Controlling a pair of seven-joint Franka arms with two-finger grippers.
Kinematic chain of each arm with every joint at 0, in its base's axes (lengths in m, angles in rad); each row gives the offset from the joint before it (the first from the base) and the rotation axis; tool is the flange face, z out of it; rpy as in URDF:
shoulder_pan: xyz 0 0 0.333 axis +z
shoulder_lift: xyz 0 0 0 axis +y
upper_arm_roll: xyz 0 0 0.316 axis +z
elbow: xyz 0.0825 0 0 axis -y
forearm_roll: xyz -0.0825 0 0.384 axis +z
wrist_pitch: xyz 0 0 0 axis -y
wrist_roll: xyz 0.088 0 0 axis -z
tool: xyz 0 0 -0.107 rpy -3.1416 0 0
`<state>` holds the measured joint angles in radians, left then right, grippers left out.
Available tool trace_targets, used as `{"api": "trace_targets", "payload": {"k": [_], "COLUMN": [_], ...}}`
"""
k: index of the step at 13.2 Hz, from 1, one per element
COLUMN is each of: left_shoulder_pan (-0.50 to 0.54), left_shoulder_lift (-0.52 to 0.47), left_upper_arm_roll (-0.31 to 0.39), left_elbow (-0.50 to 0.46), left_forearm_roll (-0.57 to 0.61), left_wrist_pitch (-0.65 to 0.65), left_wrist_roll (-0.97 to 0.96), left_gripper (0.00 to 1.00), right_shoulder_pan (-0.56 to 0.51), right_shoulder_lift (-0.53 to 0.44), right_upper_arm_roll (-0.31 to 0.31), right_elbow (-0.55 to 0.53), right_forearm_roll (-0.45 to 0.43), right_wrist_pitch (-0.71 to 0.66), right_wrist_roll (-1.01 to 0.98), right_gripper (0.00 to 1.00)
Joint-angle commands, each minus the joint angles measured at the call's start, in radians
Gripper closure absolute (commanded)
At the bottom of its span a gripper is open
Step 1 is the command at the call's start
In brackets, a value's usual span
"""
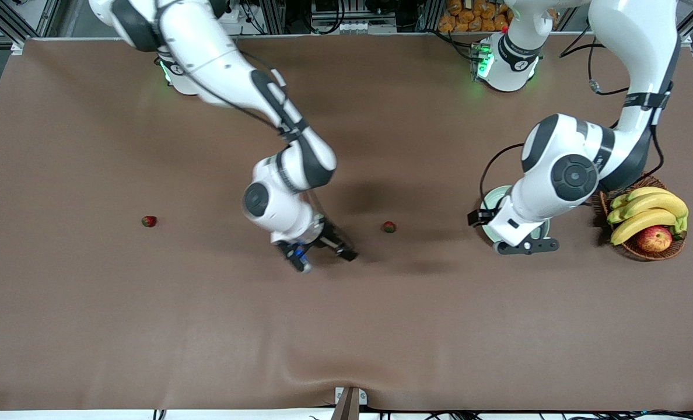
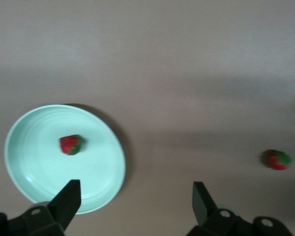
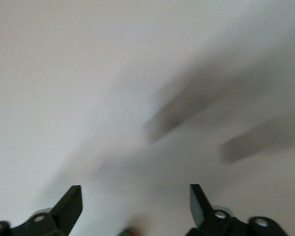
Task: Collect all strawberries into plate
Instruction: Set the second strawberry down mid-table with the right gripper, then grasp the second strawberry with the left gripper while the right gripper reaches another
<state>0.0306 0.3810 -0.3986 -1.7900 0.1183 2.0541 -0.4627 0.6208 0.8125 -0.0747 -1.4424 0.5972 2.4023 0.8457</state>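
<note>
One strawberry [image 2: 70, 145] lies in the pale mint plate [image 2: 29, 172]. My left gripper [image 2: 136, 196] hangs open and empty over the plate's edge [image 1: 494, 196], where my left gripper [image 1: 527, 246] and its arm hide most of the dish. A second strawberry [image 1: 388, 227] [image 2: 278, 160] lies on the brown table between the two grippers. A third strawberry [image 1: 149, 221] sits toward the right arm's end. My right gripper [image 1: 325, 258] [image 3: 136, 199] is open low over the table, holding nothing. A red-green strawberry [image 3: 128, 231] peeks in at the edge of the right wrist view.
A wicker basket [image 1: 638, 249] with bananas [image 1: 644, 213] and an apple [image 1: 654, 238] stands beside the plate at the left arm's end. The brown table cover [image 1: 346, 326] spreads wide toward the front camera.
</note>
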Motion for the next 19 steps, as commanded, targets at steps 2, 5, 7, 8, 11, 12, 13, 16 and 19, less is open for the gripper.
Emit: {"api": "trace_targets", "payload": {"k": [2, 5, 7, 8, 11, 12, 13, 16, 19], "left_shoulder_pan": [-0.110, -0.220, -0.297, -0.339, -0.451, -0.478, -0.498, -0.492, -0.474], "left_shoulder_lift": [0.113, 0.215, 0.298, 0.330, 0.393, 0.413, 0.420, 0.414, 0.409], "left_upper_arm_roll": [0.001, 0.007, 0.012, 0.021, 0.064, 0.078, 0.098, 0.112, 0.113], "left_elbow": [0.138, 0.237, 0.329, 0.356, 0.356, 0.356, 0.353, 0.313, 0.281], "left_forearm_roll": [-0.006, -0.002, 0.003, 0.006, 0.044, 0.055, 0.067, 0.133, 0.138], "left_wrist_pitch": [-0.018, -0.009, -0.008, 0.003, 0.127, 0.159, 0.167, 0.166, 0.159], "left_wrist_roll": [-0.128, -0.184, -0.244, -0.255, -0.258, -0.261, -0.258, -0.241, -0.176], "left_gripper": [0.00, 0.00, 0.00, 0.00, 0.00, 0.00, 0.00, 0.00, 0.05], "right_shoulder_pan": [-0.146, -0.284, -0.376, -0.421, -0.524, -0.554, -0.584, -0.653, -0.659], "right_shoulder_lift": [-0.099, -0.191, -0.251, -0.283, -0.326, -0.337, -0.346, -0.380, -0.377], "right_upper_arm_roll": [0.018, 0.019, 0.019, 0.019, 0.019, 0.018, 0.018, 0.016, -0.022], "right_elbow": [-0.036, -0.137, -0.202, -0.235, -0.295, -0.324, -0.343, -0.397, -0.464], "right_forearm_roll": [-0.372, -0.450, -0.451, -0.450, -0.455, -0.455, -0.455, -0.456, -0.474], "right_wrist_pitch": [-0.210, -0.247, -0.250, -0.262, -0.278, -0.275, -0.275, -0.278, -0.270], "right_wrist_roll": [-0.107, -0.337, -0.520, -0.599, -0.768, -0.834, -0.893, -0.982, -0.987], "right_gripper": [0.00, 0.00, 0.00, 0.00, 0.00, 0.00, 0.00, 0.00, 0.00]}}
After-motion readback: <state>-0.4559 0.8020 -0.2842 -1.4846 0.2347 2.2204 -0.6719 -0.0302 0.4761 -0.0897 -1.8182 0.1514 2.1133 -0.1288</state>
